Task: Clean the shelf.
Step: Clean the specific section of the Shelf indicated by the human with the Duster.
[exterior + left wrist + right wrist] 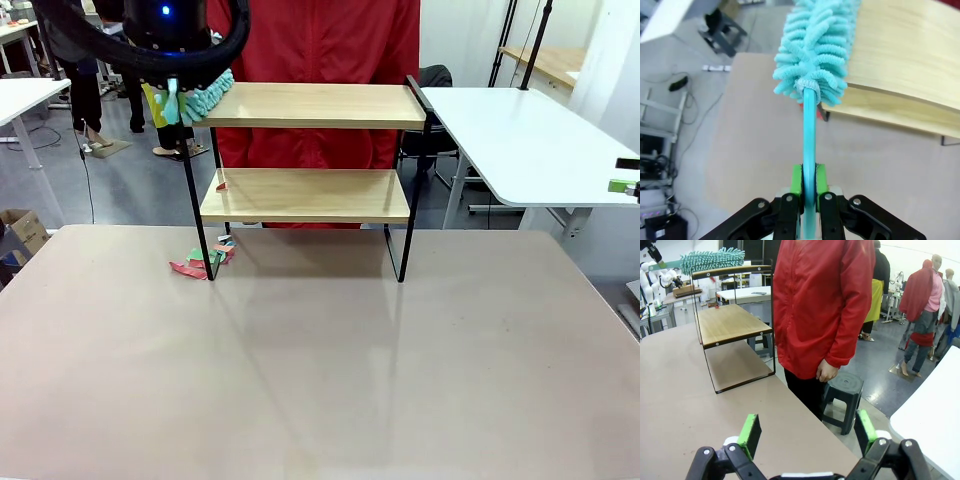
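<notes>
Jaws of the left gripper (809, 179) are pinching tight on the thin handle (809, 135) of a fluffy blue-green duster (815, 55). Jaws of the right gripper (807, 432) are standing wide apart with nothing in them, well away from the shelf (310, 105).

The duster's fluffy head is lying at the left end of the top board (905, 60), half on the wood and half hanging off the edge. It looks like the top board is getting dusted. To do this well, the arm should be sliding the head flat along the whole board, pressing only lightly, and pushing any bits off one end. It should be taking care not to knock the thin black frame, because the shelf looks light and might be easy to tip.

The shelf is standing at the far middle of the table (320, 380), right in front of a person (320, 40) in red. It has two pale wood boards in a thin black frame. The top board is looking bare. A small red bit (221, 186) is sitting on the lower board near its left end. Coloured scraps (205, 262) are lying on the table by the left front leg.
</notes>
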### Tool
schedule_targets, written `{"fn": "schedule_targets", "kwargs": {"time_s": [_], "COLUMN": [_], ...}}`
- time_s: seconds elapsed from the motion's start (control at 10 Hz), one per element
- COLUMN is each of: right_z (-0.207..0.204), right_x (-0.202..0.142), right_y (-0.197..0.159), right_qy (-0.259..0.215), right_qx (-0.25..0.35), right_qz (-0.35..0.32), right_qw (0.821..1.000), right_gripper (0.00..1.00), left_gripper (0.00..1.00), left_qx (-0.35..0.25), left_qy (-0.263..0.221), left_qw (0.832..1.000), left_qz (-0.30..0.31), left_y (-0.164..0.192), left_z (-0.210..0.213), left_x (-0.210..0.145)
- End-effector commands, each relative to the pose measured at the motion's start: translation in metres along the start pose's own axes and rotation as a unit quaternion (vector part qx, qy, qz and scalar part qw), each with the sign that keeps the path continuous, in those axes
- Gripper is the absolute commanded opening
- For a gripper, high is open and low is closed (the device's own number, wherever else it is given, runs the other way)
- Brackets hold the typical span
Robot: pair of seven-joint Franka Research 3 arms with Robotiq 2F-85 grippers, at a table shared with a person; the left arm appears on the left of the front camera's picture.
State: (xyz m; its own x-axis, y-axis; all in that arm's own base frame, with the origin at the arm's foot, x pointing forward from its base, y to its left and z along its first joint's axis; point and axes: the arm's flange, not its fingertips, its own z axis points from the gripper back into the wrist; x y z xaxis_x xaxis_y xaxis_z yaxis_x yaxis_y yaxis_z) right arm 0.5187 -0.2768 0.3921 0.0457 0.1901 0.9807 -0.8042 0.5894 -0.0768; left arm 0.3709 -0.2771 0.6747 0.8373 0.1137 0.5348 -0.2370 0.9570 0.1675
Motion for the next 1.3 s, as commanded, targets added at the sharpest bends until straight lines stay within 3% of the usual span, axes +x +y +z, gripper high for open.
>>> {"fn": "schedule_targets", "kwargs": {"time_s": [0.0, 0.8, 1.2], "right_z": [-0.001, -0.001, -0.001], "right_x": [0.006, 0.006, 0.006], "right_y": [-0.001, -0.001, -0.001], "right_qy": [0.007, 0.007, 0.007], "right_qx": [-0.001, -0.001, -0.001], "right_qz": [-0.004, -0.004, -0.004], "right_qw": [1.000, 1.000, 1.000], "right_gripper": [1.00, 1.00, 1.00], "left_gripper": [0.13, 0.13, 0.13], "left_qx": [0.051, 0.010, -0.087], "left_qy": [-0.031, -0.063, -0.076], "left_qw": [0.998, 0.996, 0.993], "left_qz": [0.037, 0.056, 0.008], "left_y": [0.009, 0.028, 0.070], "left_z": [0.012, 0.025, 0.031], "left_x": [-0.005, -0.013, -0.013]}}
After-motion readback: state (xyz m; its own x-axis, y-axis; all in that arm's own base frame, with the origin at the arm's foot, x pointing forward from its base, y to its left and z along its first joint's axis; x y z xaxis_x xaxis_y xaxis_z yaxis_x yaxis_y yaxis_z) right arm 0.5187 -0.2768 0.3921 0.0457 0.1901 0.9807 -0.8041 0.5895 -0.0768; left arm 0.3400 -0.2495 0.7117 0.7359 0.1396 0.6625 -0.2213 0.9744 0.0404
